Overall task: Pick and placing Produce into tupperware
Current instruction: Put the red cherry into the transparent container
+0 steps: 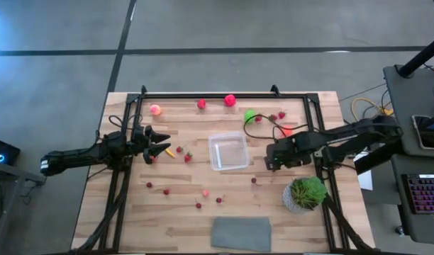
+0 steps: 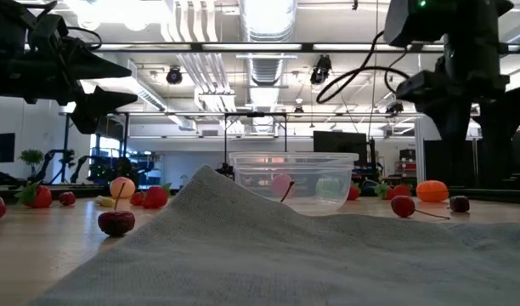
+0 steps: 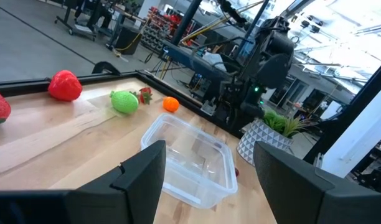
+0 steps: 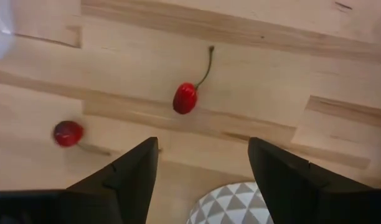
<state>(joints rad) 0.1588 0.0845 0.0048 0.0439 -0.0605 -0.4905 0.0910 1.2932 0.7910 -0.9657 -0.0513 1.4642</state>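
The clear square tupperware (image 1: 228, 152) stands on its base mid-table, nothing inside it; it also shows in the left wrist view (image 3: 190, 158). Produce lies scattered over the wood: a green piece (image 1: 249, 115), a pink-red piece (image 1: 230, 100), a peach piece (image 1: 154, 109), and small red berries (image 1: 198, 205) toward the near side. My left gripper (image 1: 162, 147) hovers open to the tub's left, pointing at it (image 3: 209, 147). My right gripper (image 1: 269, 157) hangs open just right of the tub, pointing down above two stemmed cherries (image 4: 185, 98).
A potted green plant (image 1: 305, 193) stands near the right arm, its patterned pot (image 4: 234, 205) just below the right fingers. A flat grey cloth (image 1: 241, 233) lies at the near edge. A dark frame rail (image 1: 217, 95) runs along the far edge.
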